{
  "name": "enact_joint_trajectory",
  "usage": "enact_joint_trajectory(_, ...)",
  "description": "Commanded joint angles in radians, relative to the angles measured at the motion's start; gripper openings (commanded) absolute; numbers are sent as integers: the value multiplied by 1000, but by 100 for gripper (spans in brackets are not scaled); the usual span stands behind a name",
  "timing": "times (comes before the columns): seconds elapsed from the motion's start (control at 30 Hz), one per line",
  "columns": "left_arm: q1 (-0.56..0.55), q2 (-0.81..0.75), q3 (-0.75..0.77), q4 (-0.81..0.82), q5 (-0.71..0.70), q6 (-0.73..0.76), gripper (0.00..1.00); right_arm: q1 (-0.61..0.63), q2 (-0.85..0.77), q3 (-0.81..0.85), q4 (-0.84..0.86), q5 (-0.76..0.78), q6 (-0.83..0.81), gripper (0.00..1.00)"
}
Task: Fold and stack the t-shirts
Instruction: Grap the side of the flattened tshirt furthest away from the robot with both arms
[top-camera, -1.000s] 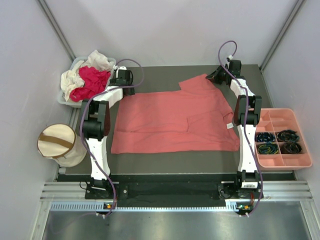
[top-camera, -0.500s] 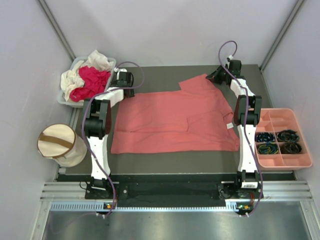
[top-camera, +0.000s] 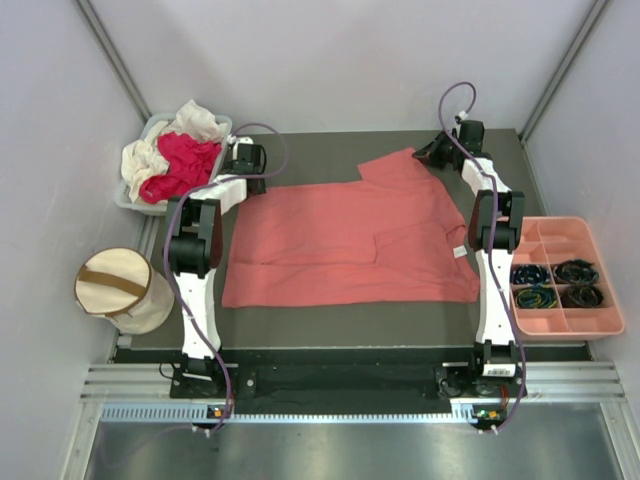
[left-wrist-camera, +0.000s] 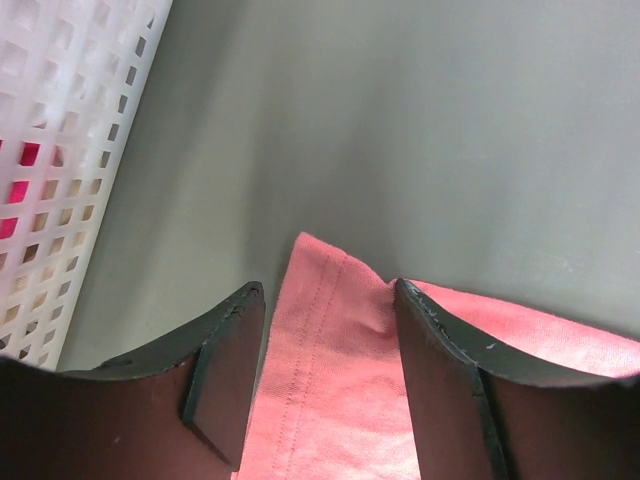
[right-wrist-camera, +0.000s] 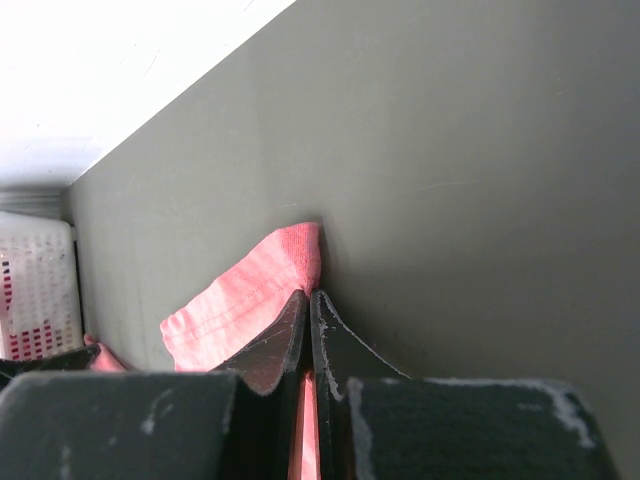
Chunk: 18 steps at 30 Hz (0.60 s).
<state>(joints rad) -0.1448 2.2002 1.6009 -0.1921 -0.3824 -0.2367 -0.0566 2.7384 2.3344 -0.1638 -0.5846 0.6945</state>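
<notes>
Salmon-pink t-shirt (top-camera: 340, 245) (flat, lightly creased)

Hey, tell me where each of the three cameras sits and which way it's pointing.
Top: high behind the arms, looking down on the table; both arms show, left hand and right hand at the pink shirt's far edge.
Left wrist: on the left arm, looking down past its open fingers at a shirt corner and the white basket.
Right wrist: on the right arm, looking along the table past shut fingers pinching the shirt.
Shared: all three show the shirt and basket.
</notes>
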Motion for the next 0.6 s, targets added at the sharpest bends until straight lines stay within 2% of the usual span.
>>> enact_joint_trajectory(0.0,14,4,19,5,-7,-4,59,-19,-8,-12,4,0,-1,0)
enact_joint_trajectory(0.2,17,3,13,11,-4,-4,54,-19,-6,-12,6,0,0,0)
enact_joint_trajectory(0.57,27,27,45,5,4,5,33,-19,-9,-14,9,-3,0,0)
